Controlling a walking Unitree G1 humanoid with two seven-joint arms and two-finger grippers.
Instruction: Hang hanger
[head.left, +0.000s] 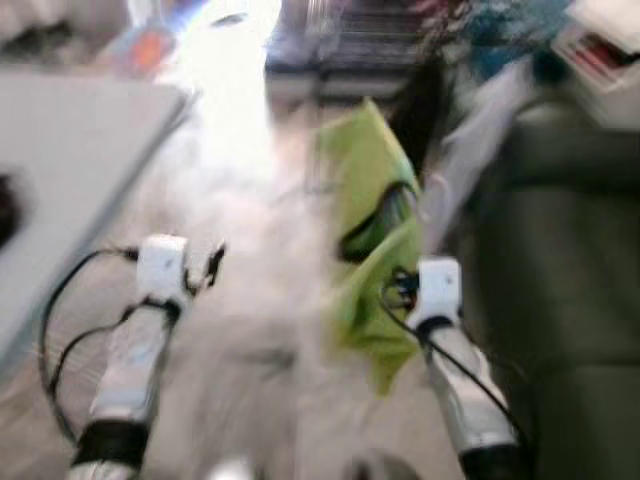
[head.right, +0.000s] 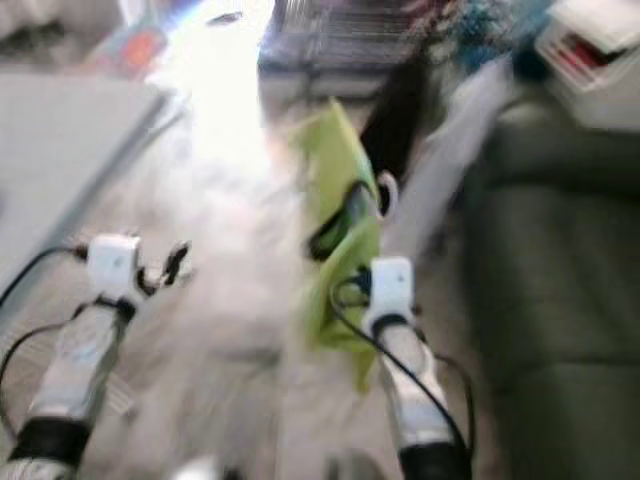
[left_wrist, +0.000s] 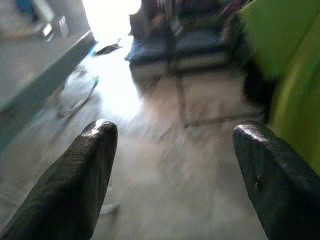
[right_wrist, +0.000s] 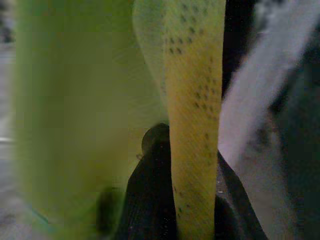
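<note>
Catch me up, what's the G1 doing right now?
Views are motion-blurred. The right gripper is clamped on a lime-green garment, held up in front of the robot beside a dark sofa. The left gripper is open and empty over the floor. The garment isn't hung on anything yet.

Heavy motion blur smears both head views as blown-out daylight glares off the floor from ahead, while the dark sofa sits dim and the wrist views stay soft, unevenly lit.
</note>
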